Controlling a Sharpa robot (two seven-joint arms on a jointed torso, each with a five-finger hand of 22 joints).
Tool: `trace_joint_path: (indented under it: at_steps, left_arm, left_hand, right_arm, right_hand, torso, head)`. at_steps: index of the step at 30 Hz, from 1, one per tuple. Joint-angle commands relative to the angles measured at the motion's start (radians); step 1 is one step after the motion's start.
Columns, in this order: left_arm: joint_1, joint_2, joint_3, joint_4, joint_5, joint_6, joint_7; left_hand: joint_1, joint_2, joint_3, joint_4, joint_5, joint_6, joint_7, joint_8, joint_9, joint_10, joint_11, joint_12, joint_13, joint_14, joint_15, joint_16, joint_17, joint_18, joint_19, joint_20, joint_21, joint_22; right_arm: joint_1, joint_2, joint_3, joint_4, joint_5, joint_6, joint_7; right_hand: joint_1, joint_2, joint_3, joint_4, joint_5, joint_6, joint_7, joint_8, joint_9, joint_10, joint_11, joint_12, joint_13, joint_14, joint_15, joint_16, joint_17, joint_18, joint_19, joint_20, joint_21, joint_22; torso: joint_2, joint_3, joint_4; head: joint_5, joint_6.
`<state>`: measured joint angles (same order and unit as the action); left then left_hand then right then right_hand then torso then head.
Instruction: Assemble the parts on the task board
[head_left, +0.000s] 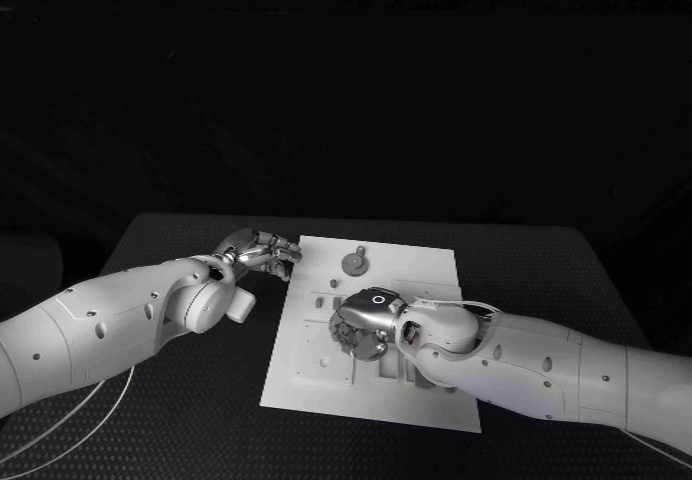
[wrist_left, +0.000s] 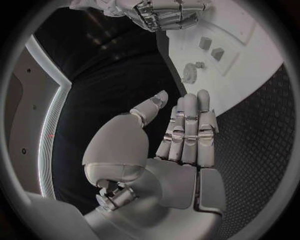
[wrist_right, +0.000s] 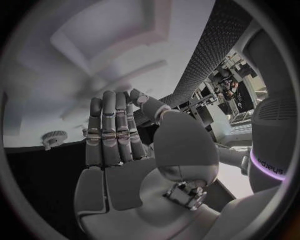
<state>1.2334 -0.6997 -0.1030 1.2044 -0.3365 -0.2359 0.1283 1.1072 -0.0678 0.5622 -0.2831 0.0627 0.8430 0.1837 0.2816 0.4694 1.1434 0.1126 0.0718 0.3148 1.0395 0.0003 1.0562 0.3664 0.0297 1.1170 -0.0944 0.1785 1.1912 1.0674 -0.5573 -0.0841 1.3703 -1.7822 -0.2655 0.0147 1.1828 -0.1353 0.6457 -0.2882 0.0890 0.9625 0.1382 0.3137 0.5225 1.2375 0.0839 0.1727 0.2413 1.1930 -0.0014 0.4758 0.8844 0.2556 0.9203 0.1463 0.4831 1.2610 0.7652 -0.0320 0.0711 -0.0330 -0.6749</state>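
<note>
The white task board (head_left: 418, 262) lies in the middle of the black table. A round grey gear-like part (head_left: 353, 263) sits near its far edge. My right hand (head_left: 364, 325) hovers over the board's middle; in the right wrist view this hand (wrist_right: 119, 140) has straight fingers and holds nothing, with the gear (wrist_right: 55, 137) to the left of its fingers. My left hand (head_left: 263, 250) is beside the board's far left corner. In the left wrist view it (wrist_left: 181, 135) is flat, thumb apart, empty. There the board (wrist_left: 250, 65) carries the gear (wrist_left: 189, 74) and two small blocks (wrist_left: 211, 48).
Black textured table (head_left: 188, 400) surrounds the board, with free room on both sides. A thin cable (head_left: 87, 410) loops over the table's near left. The right hand (wrist_left: 165, 14) appears over the board's far end in the left wrist view.
</note>
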Motion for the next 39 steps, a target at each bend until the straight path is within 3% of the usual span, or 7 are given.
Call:
trace_joint_path:
  at_steps: [1,10,21,29,31,35,39]
  left_arm:
    - [0.001,0.001,0.001,0.002,0.005,0.003,0.008]
    - [0.001,-0.002,0.001,0.001,0.005,0.003,0.008]
    - [0.001,-0.006,0.001,0.001,0.005,0.002,0.01]
    - [0.001,-0.007,0.001,-0.003,0.005,0.0,0.011]
    - [0.001,-0.006,0.001,-0.004,0.005,0.0,0.011]
    - [0.001,-0.003,0.001,-0.007,0.005,0.0,0.012]
    - [0.0,-0.001,0.001,-0.009,0.006,0.0,0.014]
  left_hand:
    - [-0.004,-0.008,-0.003,-0.001,0.004,-0.003,0.007,0.001,-0.001,-0.004,0.0,-0.001,-0.001,0.005,0.002,-0.005,0.001,0.011,0.005,-0.002,-0.004,0.001]
    - [-0.004,-0.008,-0.003,0.0,0.004,-0.004,0.008,0.001,-0.001,-0.006,0.0,-0.001,-0.001,0.005,0.002,-0.006,0.002,0.011,0.005,-0.002,-0.005,0.001]
    - [-0.004,-0.008,-0.003,-0.001,0.004,-0.004,0.008,0.001,-0.001,-0.006,0.001,-0.001,-0.001,0.005,0.002,-0.006,0.002,0.011,0.006,-0.002,-0.005,0.001]
    - [-0.004,-0.008,-0.003,-0.001,0.004,-0.004,0.008,0.002,-0.001,-0.006,0.001,-0.001,-0.001,0.005,0.002,-0.006,0.003,0.011,0.006,-0.002,-0.006,0.001]
    - [-0.004,-0.008,-0.003,-0.001,0.004,-0.004,0.008,0.002,-0.001,-0.006,0.001,-0.001,-0.001,0.005,0.002,-0.006,0.003,0.011,0.006,-0.002,-0.006,0.001]
    - [-0.003,-0.008,-0.003,-0.001,0.004,-0.004,0.008,0.002,-0.001,-0.006,0.001,-0.001,-0.001,0.005,0.002,-0.006,0.003,0.012,0.006,-0.002,-0.006,0.001]
    - [-0.004,-0.008,-0.003,-0.001,0.004,-0.003,0.007,0.002,-0.001,-0.006,0.001,-0.001,-0.001,0.005,0.002,-0.006,0.003,0.012,0.006,-0.002,-0.006,0.001]
  right_arm:
    - [-0.008,-0.005,-0.007,-0.009,0.021,0.004,-0.001]
    - [-0.008,-0.023,-0.007,0.001,0.032,-0.031,-0.006]
    - [-0.005,-0.066,-0.003,0.039,0.04,-0.119,-0.024]
    - [0.034,-0.11,0.029,0.077,0.094,-0.127,-0.026]
    - [0.046,-0.128,0.041,0.088,0.126,-0.111,-0.026]
    - [0.065,-0.163,0.081,0.099,0.177,-0.075,-0.033]
    - [0.088,-0.207,0.097,0.106,0.185,-0.031,-0.062]
  right_hand:
    - [-0.017,-0.012,-0.008,0.001,0.007,-0.016,0.006,-0.01,-0.005,-0.031,0.019,-0.029,-0.011,-0.006,0.008,-0.007,0.003,0.006,-0.011,0.002,-0.003,0.005]
    - [-0.044,-0.051,-0.001,0.006,0.007,-0.051,0.022,-0.032,-0.015,-0.066,0.035,-0.053,-0.009,-0.031,0.02,-0.016,0.016,0.005,-0.034,0.009,-0.01,0.024]
    - [-0.064,-0.087,0.004,0.024,0.006,-0.055,0.024,-0.033,-0.018,-0.079,0.042,-0.06,-0.003,-0.05,0.028,-0.02,0.028,0.004,-0.055,0.016,-0.015,0.043]
    - [-0.066,-0.094,0.01,0.038,0.006,-0.053,0.023,-0.032,-0.017,-0.076,0.04,-0.058,0.002,-0.049,0.027,-0.017,0.033,0.006,-0.053,0.017,-0.014,0.05]
    - [-0.065,-0.093,0.012,0.044,0.006,-0.053,0.023,-0.031,-0.017,-0.061,0.033,-0.049,0.009,-0.042,0.022,-0.013,0.038,0.006,-0.047,0.015,-0.01,0.056]
    - [-0.067,-0.093,0.011,0.05,0.006,-0.055,0.024,-0.031,-0.017,-0.051,0.028,-0.043,0.016,-0.032,0.017,-0.008,0.043,0.006,-0.037,0.011,-0.006,0.061]
    - [-0.073,-0.096,0.007,0.06,0.005,-0.056,0.025,-0.03,-0.017,-0.04,0.022,-0.036,0.024,-0.018,0.01,0.002,0.052,0.006,-0.022,0.005,0.0,0.065]
  torso:
    - [0.0,-0.0002,-0.0001]
    - [0.0,0.0001,0.0001]
    - [0.0,0.0008,-0.0011]
    - [0.0,0.0011,-0.0018]
    - [0.0,0.0018,-0.0024]
    - [-0.001,0.0021,-0.0025]
    - [-0.001,0.0012,-0.0014]
  head:
    - [0.001,-0.001]
    - [0.001,0.0]
    - [-0.005,0.008]
    - [-0.012,0.02]
    - [-0.013,0.024]
    - [-0.018,0.028]
    - [-0.024,0.03]
